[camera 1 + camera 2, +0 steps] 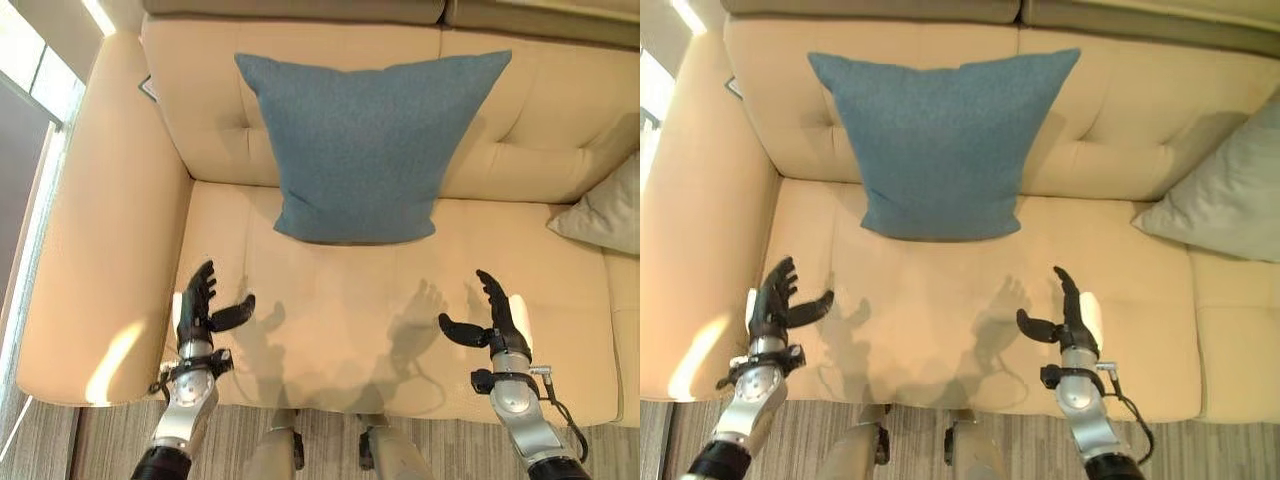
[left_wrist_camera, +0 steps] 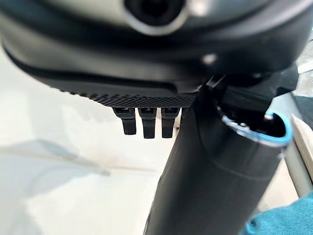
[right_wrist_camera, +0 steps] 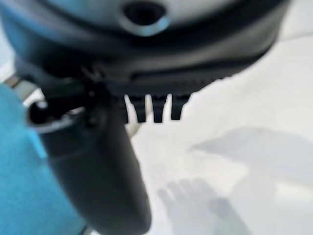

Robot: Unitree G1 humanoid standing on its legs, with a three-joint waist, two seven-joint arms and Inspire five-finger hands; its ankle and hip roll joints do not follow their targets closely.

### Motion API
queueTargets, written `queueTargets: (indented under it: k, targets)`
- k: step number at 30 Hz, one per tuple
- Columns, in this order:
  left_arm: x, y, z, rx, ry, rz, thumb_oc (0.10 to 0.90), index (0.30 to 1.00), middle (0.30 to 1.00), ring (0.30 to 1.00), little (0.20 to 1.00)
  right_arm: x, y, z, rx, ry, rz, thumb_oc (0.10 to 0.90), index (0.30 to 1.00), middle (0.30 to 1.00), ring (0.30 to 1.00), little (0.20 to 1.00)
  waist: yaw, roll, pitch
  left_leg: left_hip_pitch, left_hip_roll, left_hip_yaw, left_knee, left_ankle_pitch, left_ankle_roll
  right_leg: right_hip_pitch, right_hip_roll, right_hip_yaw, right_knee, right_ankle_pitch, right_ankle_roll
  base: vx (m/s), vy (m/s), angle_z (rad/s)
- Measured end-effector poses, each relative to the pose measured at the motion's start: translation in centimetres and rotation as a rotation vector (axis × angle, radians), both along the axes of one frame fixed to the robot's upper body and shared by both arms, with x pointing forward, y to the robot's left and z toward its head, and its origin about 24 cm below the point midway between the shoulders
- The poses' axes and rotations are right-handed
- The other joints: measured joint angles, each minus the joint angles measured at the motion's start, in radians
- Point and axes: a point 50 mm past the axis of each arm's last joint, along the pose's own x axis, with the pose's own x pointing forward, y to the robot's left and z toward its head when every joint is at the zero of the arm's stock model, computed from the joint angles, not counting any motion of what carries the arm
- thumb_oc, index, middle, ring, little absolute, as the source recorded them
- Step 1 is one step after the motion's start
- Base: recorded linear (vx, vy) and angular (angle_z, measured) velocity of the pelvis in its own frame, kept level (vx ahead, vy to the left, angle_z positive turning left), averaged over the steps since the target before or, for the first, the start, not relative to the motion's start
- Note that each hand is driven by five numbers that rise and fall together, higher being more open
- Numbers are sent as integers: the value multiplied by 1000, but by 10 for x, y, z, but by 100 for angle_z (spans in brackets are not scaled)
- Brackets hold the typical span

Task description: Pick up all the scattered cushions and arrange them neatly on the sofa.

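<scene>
A blue cushion (image 1: 365,140) stands upright against the backrest of the cream sofa (image 1: 90,260), its lower edge resting on the seat. A grey cushion (image 1: 1230,200) leans at the sofa's right. My left hand (image 1: 200,305) hovers open over the seat's front left, thumb spread toward the middle. My right hand (image 1: 497,318) hovers open over the seat's front right, thumb pointing inward. Both hands are empty and well short of the blue cushion. The blue cushion (image 2: 286,223) and the blue cushion (image 3: 29,171) show at the edges of the wrist views past each thumb.
The sofa's wide left armrest (image 1: 95,230) stands beside my left hand. A striped grey floor (image 1: 60,445) runs below the seat's front edge. Bare seat (image 1: 340,310) lies between my hands. A darker backrest top (image 1: 300,8) runs along the far edge.
</scene>
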Motion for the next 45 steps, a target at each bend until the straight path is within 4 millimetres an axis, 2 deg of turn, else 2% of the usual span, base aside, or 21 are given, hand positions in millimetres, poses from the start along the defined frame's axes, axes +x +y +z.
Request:
queueTargets:
  k: [7, 13, 15, 17, 18, 19, 20, 22, 23, 26, 28, 30, 31, 34, 38, 39, 40, 41, 43, 44, 45]
  targets:
    - [-63, 5, -68, -3, 357, -17, 800, 900, 900, 900, 900, -49, 17, -61, 77, 295, 60, 800, 900, 900, 900, 900, 6, -10, -105, 113, 10, -20, -2, -26, 3, 124, 12, -22, -7, -36, -17, -11, -106, 9]
    - [-87, 8, -96, 54, 537, -18, 800, 900, 900, 900, 900, -72, 21, -85, 128, 422, 43, 800, 900, 900, 900, 900, 19, -10, -142, 132, 24, -56, 0, -13, -9, 161, 35, -47, -7, -48, -28, -139, -82, 17]
    - [-93, 8, -103, 51, 586, -14, 800, 900, 900, 900, 900, -78, 21, -95, 146, 470, 25, 800, 900, 900, 900, 900, 30, -10, -142, 74, 24, -62, 56, 7, -36, 142, 51, -49, 0, -46, -38, -352, -47, 30]
    - [-88, 9, -106, 62, 615, -25, 800, 900, 900, 900, 900, -78, 20, -99, 142, 501, 20, 800, 900, 900, 900, 900, 27, -26, -139, 25, 17, -50, 78, 51, -101, 116, 27, -78, -1, -26, -95, -141, 7, 39]
    - [-92, 11, -110, 78, 658, -32, 800, 900, 900, 900, 900, -75, 20, -100, 144, 512, 23, 800, 900, 900, 900, 900, 29, -48, -124, 15, 1, -12, 151, 5, -90, 104, 4, -88, -7, -17, -130, -175, 48, 16]
    - [-98, 13, -115, 84, 703, -38, 800, 900, 900, 900, 900, -73, 21, -99, 149, 508, 28, 800, 900, 900, 900, 900, 21, -77, -115, 13, -24, 26, 308, -96, -40, 111, -32, -93, -4, -3, -137, -110, 84, 14]
    - [-102, 13, -117, 86, 728, -46, 800, 900, 900, 900, 900, -71, 21, -98, 153, 500, 26, 800, 900, 900, 900, 900, 12, -85, -110, 18, -29, 35, 368, -134, -30, 118, -45, -96, 0, -7, -133, -39, 54, 28]
    - [-109, 8, -122, 89, 765, -65, 800, 900, 900, 900, 900, -75, 16, -98, 159, 504, -1, 800, 900, 900, 900, 900, -14, -81, -116, 86, -8, 56, 446, -213, -32, 122, -53, -102, 0, -6, -133, -40, 84, 33]
    - [-113, 3, -126, 78, 785, -70, 800, 900, 900, 900, 900, -80, 12, -99, 167, 509, -22, 800, 900, 900, 900, 900, -27, -74, -123, 148, 1, 51, 421, -233, -32, 119, -53, -103, 1, -2, -130, -136, 209, 21]
    - [-107, -5, -126, 82, 776, -100, 800, 900, 900, 900, 900, -85, 9, -103, 172, 536, -41, 800, 900, 900, 900, 900, -34, -64, -123, 215, 0, 42, 303, -248, -36, 103, -52, -104, 1, 29, -90, -149, 221, 10]
    - [-101, -10, -125, 97, 765, -135, 800, 900, 900, 900, 900, -86, 9, -105, 175, 546, -46, 800, 900, 900, 900, 900, -38, -54, -126, 255, -10, 26, 209, -259, -19, 97, -55, -115, 1, 45, -67, -153, 230, 18]
    - [-91, -14, -121, 105, 734, -152, 800, 900, 900, 900, 900, -86, 8, -106, 174, 559, -53, 800, 900, 900, 900, 900, -54, -49, -128, 289, -20, 5, 100, -249, 19, 75, -66, -130, 1, 63, -39, -232, 251, 23]
    - [-87, -12, -119, 117, 725, -152, 800, 900, 900, 900, 900, -85, 11, -108, 179, 564, -53, 800, 900, 900, 900, 900, -56, -65, -129, 280, -51, 8, 80, -225, 42, 53, -96, -121, 1, 85, -23, -181, 177, 1]
    - [-91, -11, -121, 124, 740, -151, 800, 900, 900, 900, 900, -87, 11, -111, 173, 590, -53, 800, 900, 900, 900, 900, -53, -74, -130, 282, -101, 23, 63, -209, 66, 33, -140, -95, 1, 107, 21, -275, 196, -17]
    - [-99, 6, -122, 179, 786, -143, 800, 900, 900, 900, 900, -82, 19, -115, 161, 622, -34, 800, 900, 900, 900, 900, -33, -92, -117, 209, -140, 71, 126, -208, 98, -50, -174, -66, 6, 257, 73, -379, 142, -39]
    - [-97, 10, -121, 194, 795, -139, 800, 900, 900, 900, 900, -80, 21, -117, 167, 632, -38, 800, 900, 900, 900, 900, -28, -98, -106, 178, -140, 93, 148, -203, 128, -67, -169, -34, 3, 313, 37, -165, 76, -20]
    - [-97, 11, -121, 202, 798, -141, 800, 900, 900, 900, 900, -80, 22, -118, 170, 641, -39, 800, 900, 900, 900, 900, -20, -96, -102, 182, -126, 102, 145, -205, 133, -78, -163, -30, 13, 308, 34, -179, 78, -23]
    - [-96, 10, -121, 196, 799, -139, 800, 900, 900, 900, 900, -82, 24, -120, 176, 657, -41, 800, 900, 900, 900, 900, -3, -75, -94, 191, -100, 105, 121, -191, 146, -95, -139, -42, 124, 197, 95, -149, 50, -19]
    - [-97, 9, -122, 193, 802, -145, 800, 900, 900, 900, 900, -89, 23, -123, 179, 685, -48, 800, 900, 900, 900, 900, 14, -44, -87, 204, -60, 100, 88, -156, 146, -91, -98, -45, 285, 54, 79, -119, 26, -11]
    - [-98, 11, -122, 201, 807, -148, 800, 900, 900, 900, 900, -96, 23, -128, 181, 723, -64, 800, 900, 900, 900, 900, 40, -39, -87, 210, -41, 101, 72, -140, 141, -59, -82, -47, 412, -72, 94, -106, -20, -12]
    - [-101, 12, -123, 203, 816, -146, 800, 900, 900, 900, 900, -98, 22, -128, 182, 727, -66, 800, 900, 900, 900, 900, 49, -38, -87, 209, -42, 103, 62, -138, 139, -26, -83, -45, 402, -108, 97, -177, -77, -20]
